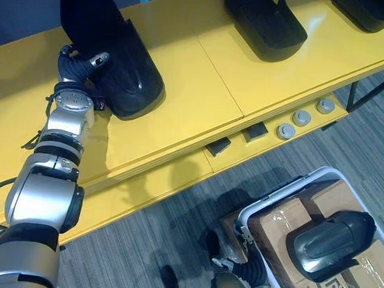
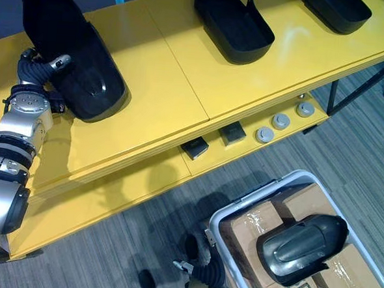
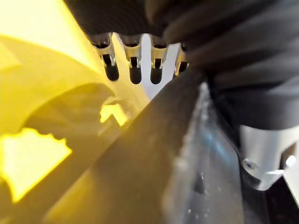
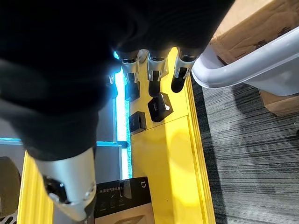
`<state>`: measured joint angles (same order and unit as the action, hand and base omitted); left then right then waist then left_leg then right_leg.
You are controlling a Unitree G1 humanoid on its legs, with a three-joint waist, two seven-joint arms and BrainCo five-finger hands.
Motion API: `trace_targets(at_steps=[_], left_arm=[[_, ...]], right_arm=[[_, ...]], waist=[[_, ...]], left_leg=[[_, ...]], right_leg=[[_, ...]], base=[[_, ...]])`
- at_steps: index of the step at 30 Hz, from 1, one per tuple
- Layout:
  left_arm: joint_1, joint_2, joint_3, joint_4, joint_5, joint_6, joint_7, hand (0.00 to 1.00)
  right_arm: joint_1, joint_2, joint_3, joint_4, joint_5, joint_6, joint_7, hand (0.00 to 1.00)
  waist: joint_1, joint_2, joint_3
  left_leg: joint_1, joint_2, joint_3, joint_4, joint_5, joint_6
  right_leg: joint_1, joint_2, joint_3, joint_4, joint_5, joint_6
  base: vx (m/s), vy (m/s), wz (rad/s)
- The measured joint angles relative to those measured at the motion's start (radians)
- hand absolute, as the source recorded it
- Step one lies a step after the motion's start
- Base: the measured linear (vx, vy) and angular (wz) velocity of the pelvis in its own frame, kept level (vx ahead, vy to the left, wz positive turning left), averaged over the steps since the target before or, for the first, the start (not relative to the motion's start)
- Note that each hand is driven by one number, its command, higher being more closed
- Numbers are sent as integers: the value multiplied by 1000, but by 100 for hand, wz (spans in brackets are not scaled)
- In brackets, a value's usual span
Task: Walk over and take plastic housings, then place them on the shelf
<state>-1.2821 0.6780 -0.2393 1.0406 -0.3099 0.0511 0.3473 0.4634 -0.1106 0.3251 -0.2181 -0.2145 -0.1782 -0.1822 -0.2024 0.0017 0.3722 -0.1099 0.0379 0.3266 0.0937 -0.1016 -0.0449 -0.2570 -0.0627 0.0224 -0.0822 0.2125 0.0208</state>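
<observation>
The left hand (image 3: pixel 135 70) has straight, open fingers on one side of a housing's (image 1: pixel 128 75) wall and its thumb on the other. I judge this a loose straddle for setting it down, since the housing already rests on the shelf (image 1: pixel 202 86), in line with two others (image 1: pixel 268 24) farther along. The right hand (image 4: pixel 156 70) hangs relaxed and empty just beside the bin (image 1: pixel 287 189), probably to take the housing (image 1: pixel 329 240) inside.
</observation>
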Motion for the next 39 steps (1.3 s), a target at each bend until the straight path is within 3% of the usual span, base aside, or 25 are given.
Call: trace_targets(at_steps=[6, 13, 21, 27, 28, 30, 32, 34, 36, 37, 39], left_arm=[[0, 0, -24, 0, -4, 0, -5, 0], [-2, 0, -23, 3, -81, 5, -5, 0], [-92, -2, -22, 8, -83, 19, -15, 0], [-124, -29, -19, -53, -148, 16, -20, 0], [-109, -38, -8, -145, -160, 9, -11, 0], [-26, -58, 39, -355, -148, -45, 38, 0], [179, -131, 124, -662, -55, -119, 115, 0], [339, -182, 167, -831, -6, -152, 148, 0], [684, -319, 256, -1118, 84, -209, 200, 0], [724, -334, 260, -1142, 93, -216, 204, 0], [1014, -437, 267, -1320, 120, -256, 213, 0]], right_arm=[[0, 0, -3, 5, 5, 0, 5, 0], [0, 0, -3, 22, 4, 0, 9, 0], [1, 2, -2, 37, 4, 1, 29, 0], [-12, -5, -3, 36, -5, 1, 35, 0], [-34, -14, -3, 36, -7, 2, 35, 100], [-81, -29, -10, 34, -17, 2, 25, 100], [-141, -58, -41, -13, -42, 0, 0, 100], [-177, -72, -77, -67, -52, -2, -22, 100], [-300, -92, -157, -89, -71, -20, -85, 100], [-316, -93, -166, -87, -71, -20, -93, 100], [-428, -109, -191, -71, -71, -21, -140, 100]], waist=[[-1, 0, 0], [-2, 0, 0], [0, 0, 0], [2, -1, -1], [4, -1, -1], [12, -3, -6], [30, -1, -17], [39, 0, -53], [74, 1, -94], [78, 2, -97], [121, 2, -138]], left_leg=[[9, 0, 1, 0, 0, 0], [30, 0, 2, -1, 0, 0], [33, -1, -3, -1, 0, 0], [46, -1, -7, -2, 0, 0], [45, -3, -14, -5, 0, 0], [51, -3, -17, -8, 0, 1], [79, 0, -22, -17, 1, 0], [78, 2, -30, -26, 3, -2], [98, 2, -45, -32, 4, -3], [100, 2, -49, -32, 4, -4], [93, -2, -74, -38, 8, -4]], right_leg=[[8, 0, 1, 0, 1, -1], [27, 1, 5, 0, 1, -1], [34, -1, -1, 0, 3, 0], [49, -3, -5, 0, 3, 0], [49, -5, -9, 0, 3, 0], [56, -5, -12, -1, 3, 0], [87, -2, -29, -1, 3, 1], [87, -1, -42, -1, 3, 1], [111, 0, -60, -2, 3, 1], [115, 0, -64, -2, 2, 1], [117, -9, -88, -2, -3, 8]], base=[[-1, 1, -1], [-34, 16, -1], [-30, 17, 3], [-6, 10, 1], [-27, 38, 10], [-18, 34, 5], [-14, 9, 4], [-23, 11, 12], [-16, 11, 16], [-53, 10, 27], [-68, 7, 36]])
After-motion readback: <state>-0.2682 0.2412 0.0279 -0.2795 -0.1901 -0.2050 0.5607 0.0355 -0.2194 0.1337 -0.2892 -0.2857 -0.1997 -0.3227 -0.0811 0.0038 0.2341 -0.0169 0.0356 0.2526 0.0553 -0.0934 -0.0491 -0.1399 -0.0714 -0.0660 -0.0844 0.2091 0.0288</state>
